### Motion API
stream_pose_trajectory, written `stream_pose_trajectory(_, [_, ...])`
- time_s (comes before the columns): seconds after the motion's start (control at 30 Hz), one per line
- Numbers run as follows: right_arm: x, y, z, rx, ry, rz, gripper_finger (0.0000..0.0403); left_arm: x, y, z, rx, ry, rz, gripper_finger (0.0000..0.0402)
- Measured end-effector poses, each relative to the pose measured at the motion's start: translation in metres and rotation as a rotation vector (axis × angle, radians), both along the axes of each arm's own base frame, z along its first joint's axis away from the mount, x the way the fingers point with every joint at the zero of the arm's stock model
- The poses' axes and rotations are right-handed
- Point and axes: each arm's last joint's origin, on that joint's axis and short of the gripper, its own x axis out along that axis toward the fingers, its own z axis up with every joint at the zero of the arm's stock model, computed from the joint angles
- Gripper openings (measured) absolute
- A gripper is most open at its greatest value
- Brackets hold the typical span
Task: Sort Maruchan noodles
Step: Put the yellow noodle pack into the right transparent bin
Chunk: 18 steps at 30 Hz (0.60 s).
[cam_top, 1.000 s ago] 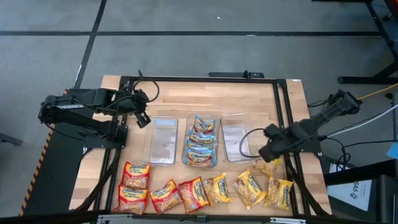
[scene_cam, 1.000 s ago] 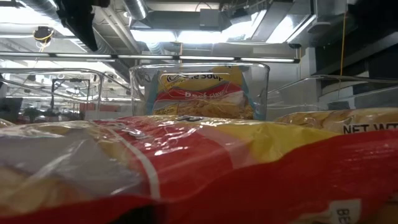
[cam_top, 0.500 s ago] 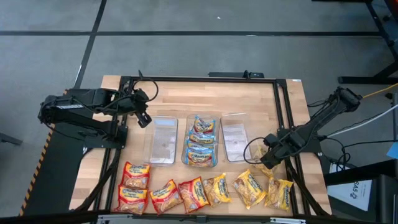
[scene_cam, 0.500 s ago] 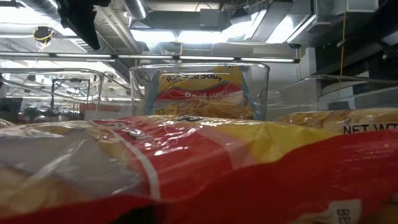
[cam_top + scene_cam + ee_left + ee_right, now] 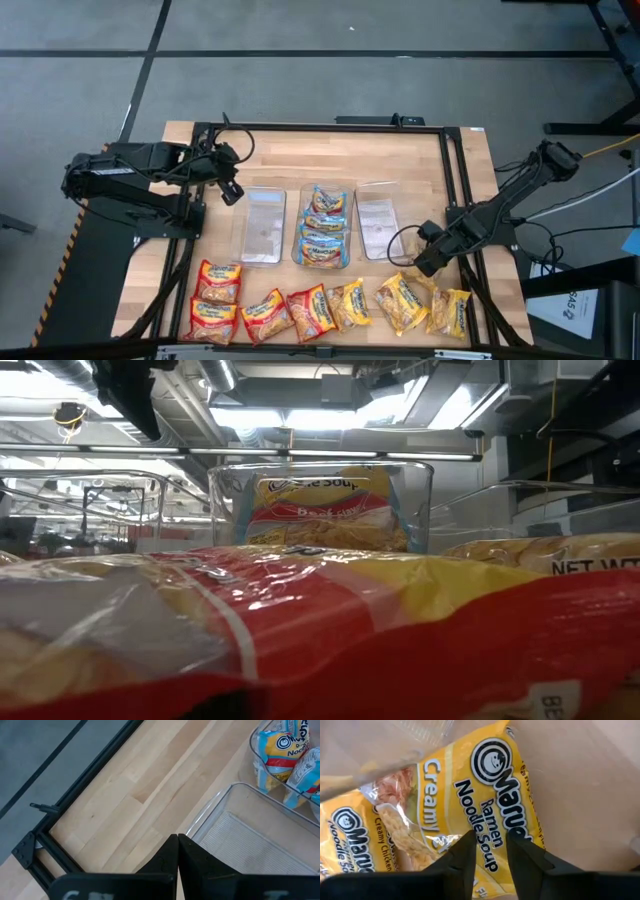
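Looking down, I see my right tool [image 5: 424,262] over the yellow packets [image 5: 402,301]; the left tool [image 5: 229,190] idles beyond the left tub [image 5: 262,226]. Through the right wrist, narrowly parted fingers [image 5: 465,852] straddle a creamy chicken packet [image 5: 485,800]; slick wrapping could slip out. Left wrist: fingers pressed together.

— What is being shown past the right gripper [image 5: 489,851]?

— A yellow Maruchan packet [image 5: 485,805] is being seen lying on the pale tabletop [image 5: 580,785], its "Creamy" and "Ramen Noodle Soup" lettering being displayed. The two dark fingers [image 5: 461,856] are being held slightly apart just over it.

— Anything beside it?

— A second yellow packet [image 5: 350,840] is being partly overlapped, and a clear tub edge [image 5: 395,740] is being glimpsed.
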Motion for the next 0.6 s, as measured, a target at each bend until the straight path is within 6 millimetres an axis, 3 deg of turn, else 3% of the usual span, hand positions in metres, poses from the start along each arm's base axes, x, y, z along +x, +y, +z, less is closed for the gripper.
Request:
stream_pose_trajectory(0.13, [0.0, 0.0, 0.0, 0.0, 0.003, -0.01, 0.0021, 0.0, 0.0, 0.0, 0.0, 0.001, -0.001, 0.0])
stream_pose_trajectory(0.3, [0.0, 0.0, 0.007, -0.014, 0.033, -0.023, 0.0003, 0.0, 0.0, 0.0, 0.012, 0.013, -0.022, 0.0])
stream_pose_trajectory(0.43, [0.002, 0.002, 0.033, -0.034, 0.07, -0.026, 0.0002, 0.0, 0.0, 0.0, 0.014, 0.016, -0.026, 0.0])
stream_pose_trajectory(0.6, [0.003, 0.0, 0.079, -0.131, 0.05, -0.072, 0.0001, 0.0, 0.0, 0.0, 0.012, 0.013, -0.022, 0.0])
